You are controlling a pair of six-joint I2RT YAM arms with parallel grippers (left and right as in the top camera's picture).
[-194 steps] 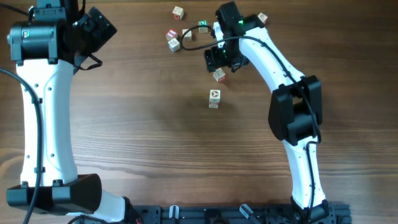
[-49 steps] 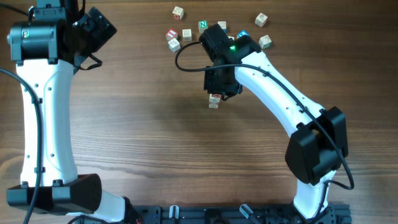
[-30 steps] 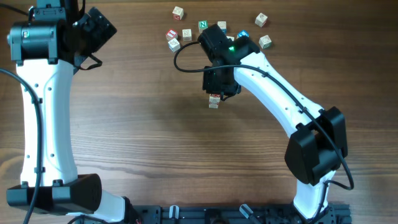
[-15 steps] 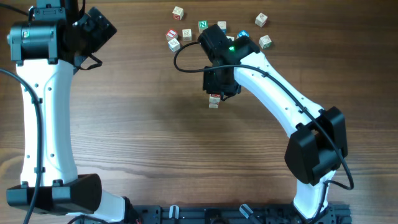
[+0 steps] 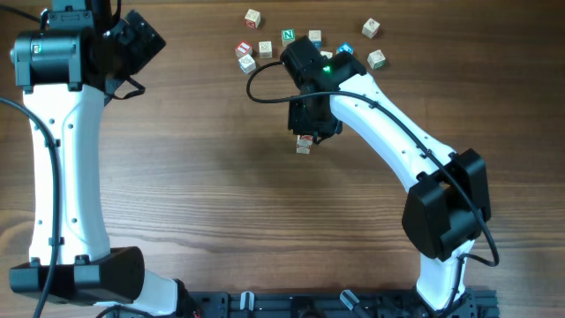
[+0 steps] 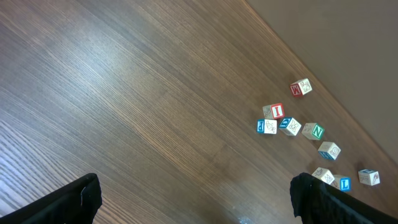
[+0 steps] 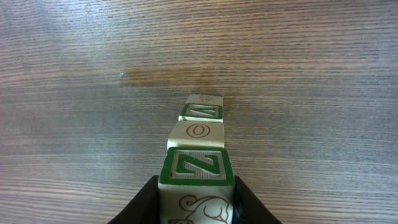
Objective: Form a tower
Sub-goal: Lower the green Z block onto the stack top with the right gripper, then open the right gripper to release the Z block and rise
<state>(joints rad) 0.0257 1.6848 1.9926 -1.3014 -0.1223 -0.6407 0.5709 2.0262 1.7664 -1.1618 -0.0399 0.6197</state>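
My right gripper (image 7: 196, 199) pinches the top cube (image 7: 196, 167) by its sides; I judge the tower (image 7: 198, 132) light, stiff, easily toppled.

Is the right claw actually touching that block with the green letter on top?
Touching. The right wrist view shows the right gripper with both fingers pressed against the green-lettered cube, no gap.

Bright, even light on the table (image 5: 194, 177), shadows soft and faint. Overhead view is sharp. In the left wrist view the fingers (image 6: 68, 202) at 7 and 5 o'clock are dark, blurred shapes
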